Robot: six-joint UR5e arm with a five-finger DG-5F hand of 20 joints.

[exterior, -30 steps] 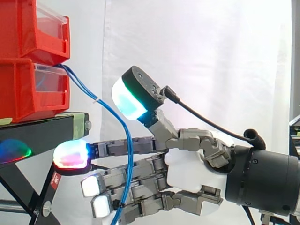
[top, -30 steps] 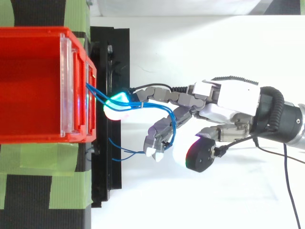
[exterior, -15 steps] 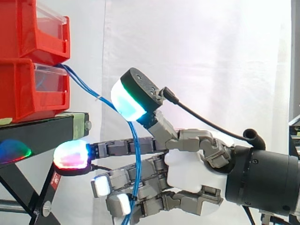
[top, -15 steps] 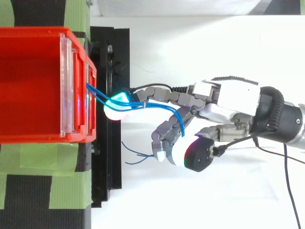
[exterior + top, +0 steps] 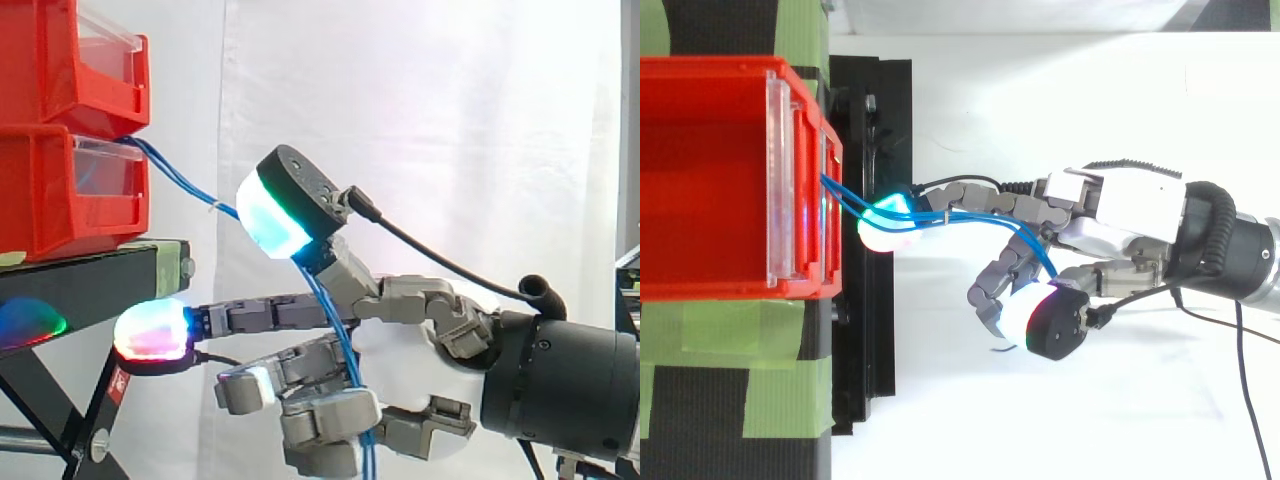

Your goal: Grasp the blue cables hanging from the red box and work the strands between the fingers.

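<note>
Blue cables (image 5: 187, 186) leave the front of the lower red box (image 5: 60, 195) and slant down to the right. They pass behind the thumb's cyan pad (image 5: 270, 215) and run on through the hand (image 5: 410, 350). The lower fingers (image 5: 320, 410) are curled round the strands (image 5: 345, 350), which drop out below them. One finger stays straight, its glowing tip (image 5: 152, 330) just under the stand's edge. From above, the cables (image 5: 960, 214) run from the red box (image 5: 710, 175) along the straight finger into the curled fingers (image 5: 998, 290) of the hand (image 5: 1130, 215).
A second red bin (image 5: 70, 60) sits on top of the lower one. Both rest on a black stand (image 5: 90, 280) with a slanted leg below. Green tape (image 5: 730, 330) lies beside the box. A white curtain hangs behind.
The lower fingers have curled in toward the palm, drawing the cables rightwards and tauter. The loose ends have been pulled in from beside the stand. The straight finger and the arm have stayed put.
</note>
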